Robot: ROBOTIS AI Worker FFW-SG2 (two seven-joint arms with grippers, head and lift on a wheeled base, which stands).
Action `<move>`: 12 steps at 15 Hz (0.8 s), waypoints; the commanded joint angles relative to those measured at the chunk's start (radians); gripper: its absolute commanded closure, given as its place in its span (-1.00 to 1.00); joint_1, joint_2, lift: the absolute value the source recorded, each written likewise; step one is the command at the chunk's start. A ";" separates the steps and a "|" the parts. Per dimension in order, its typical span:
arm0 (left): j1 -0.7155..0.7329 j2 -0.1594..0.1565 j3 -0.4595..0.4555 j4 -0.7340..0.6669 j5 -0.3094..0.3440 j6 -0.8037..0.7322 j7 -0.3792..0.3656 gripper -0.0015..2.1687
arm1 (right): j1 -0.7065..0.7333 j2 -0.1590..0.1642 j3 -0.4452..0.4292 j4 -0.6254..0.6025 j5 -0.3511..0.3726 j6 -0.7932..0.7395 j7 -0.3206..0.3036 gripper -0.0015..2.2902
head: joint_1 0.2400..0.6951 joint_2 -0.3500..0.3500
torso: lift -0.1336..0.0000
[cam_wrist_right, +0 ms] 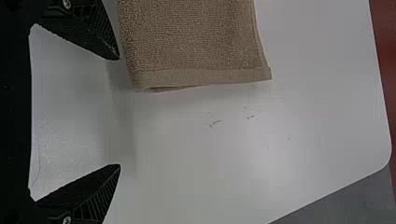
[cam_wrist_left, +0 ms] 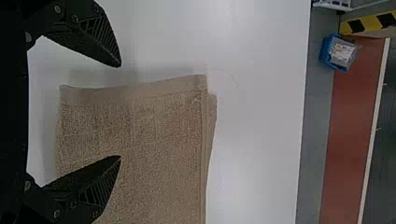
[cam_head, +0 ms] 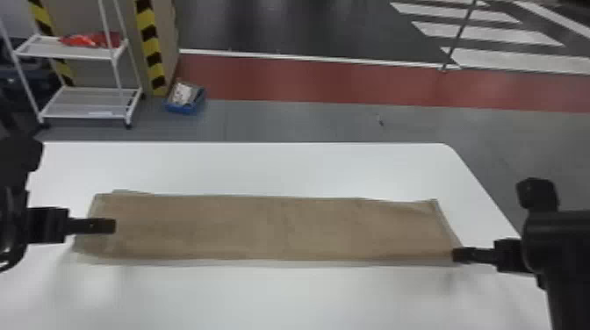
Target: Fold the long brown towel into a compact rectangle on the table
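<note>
One brown towel point(cam_head: 281, 228), head view: flat on white table point(cam_head: 281, 166), long axis left-right.
Left gripper point(cam_head: 113, 226): over left end.
Right gripper point(cam_head: 455, 254): at right end.
Blue bin point(cam_head: 179, 109): floor, packet point(cam_head: 182, 93) inside.
Left gripper point(cam_wrist_left: 120, 111), left wrist view: fingers apart.
Right gripper point(cam_wrist_right: 119, 112), right wrist view: likewise.

in the head view, the left gripper point(cam_head: 112, 226) covers some of the brown terry towel point(cam_head: 281, 228) at eight o'clock, the white tabletop point(cam_head: 263, 166) is cut off at six, and a red item point(cam_head: 92, 41) at ten is too blurred to name.
</note>
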State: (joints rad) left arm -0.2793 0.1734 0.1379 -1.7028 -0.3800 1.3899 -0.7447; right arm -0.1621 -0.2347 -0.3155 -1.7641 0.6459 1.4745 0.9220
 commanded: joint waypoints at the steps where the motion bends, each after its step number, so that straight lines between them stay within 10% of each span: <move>1: -0.017 -0.020 0.000 0.045 0.001 -0.059 0.022 -0.80 | 0.006 0.001 -0.007 -0.001 0.000 -0.003 0.001 -0.95 | 1.00 -0.43 | -0.87; 4: -0.040 -0.035 -0.003 0.078 0.001 -0.065 0.033 -0.73 | 0.009 0.001 -0.016 -0.003 -0.002 -0.009 0.004 -0.95 | 1.00 -0.44 | -0.87; 10: -0.044 -0.040 -0.007 0.089 0.000 -0.065 0.014 0.57 | 0.001 0.001 -0.025 0.014 -0.002 -0.036 0.003 -0.95 | 1.00 -0.51 | -0.87; 12: -0.043 -0.038 0.002 0.081 0.003 -0.065 0.008 0.66 | -0.008 0.000 -0.027 0.038 -0.002 -0.052 0.000 -0.95 | 1.00 -0.52 | -0.87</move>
State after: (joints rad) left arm -0.3237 0.1335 0.1330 -1.6157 -0.3788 1.3248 -0.7324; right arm -0.1633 -0.2346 -0.3406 -1.7430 0.6442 1.4338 0.9233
